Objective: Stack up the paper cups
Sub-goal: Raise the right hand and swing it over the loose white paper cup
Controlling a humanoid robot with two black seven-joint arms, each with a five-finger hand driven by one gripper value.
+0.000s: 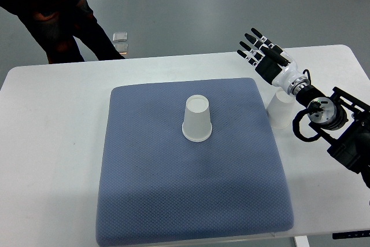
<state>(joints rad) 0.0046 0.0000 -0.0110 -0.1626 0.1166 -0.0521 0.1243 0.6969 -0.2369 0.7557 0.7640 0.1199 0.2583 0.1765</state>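
A white paper cup (pixel 197 119) stands upside down near the middle of the blue mat (pixel 191 189). A second white cup (pixel 280 109) stands upside down on the white table just off the mat's right edge, partly hidden under my right wrist. My right hand (pixel 260 50) hovers above and behind that cup, fingers spread, holding nothing. The left arm does not show.
The white table (pixel 52 143) carries the mat. A person in dark clothes (pixel 52 10) stands beyond the table's far left corner. A small clear object (pixel 120 40) lies on the grey floor behind the table.
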